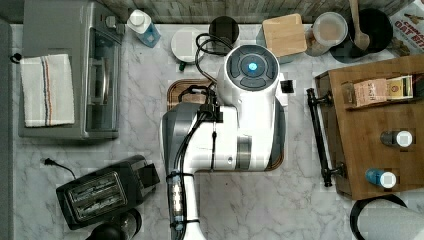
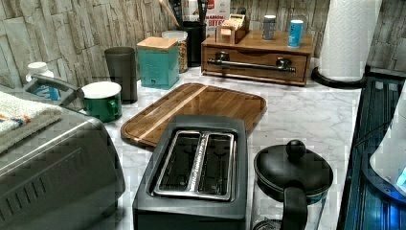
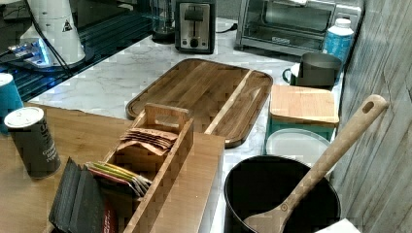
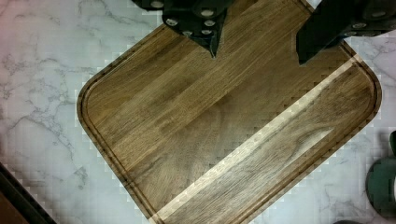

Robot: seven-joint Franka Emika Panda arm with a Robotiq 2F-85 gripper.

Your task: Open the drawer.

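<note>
Going left to right across the top view, a silver toaster oven (image 1: 70, 70) with a folded striped cloth (image 1: 47, 90) on it sits at about ten o'clock, and a black two-slot toaster (image 1: 102, 192) lies at about seven o'clock on the white marble counter (image 1: 140, 145). At the centre the white robot arm (image 1: 235, 120) hangs over the flat rounded-corner wooden tray (image 1: 180, 92), covering most of it. At three o'clock stands the wide shallow brown wooden drawer (image 1: 370, 130), its long black bar handle (image 1: 318, 137) facing the arm across a strip of bare marble; in the left view the drawer front (image 2: 253, 62) sits flush in its box, closed. Two small capped bottles (image 1: 397, 138) and a wooden tea-bag holder (image 1: 380, 91) rest on its top.

In the wrist view the black two-finger gripper (image 4: 259, 51) hovers above the tray with its fingers (image 4: 205, 28) spread wide apart, holding nothing and touching nothing, well apart from the drawer.
</note>
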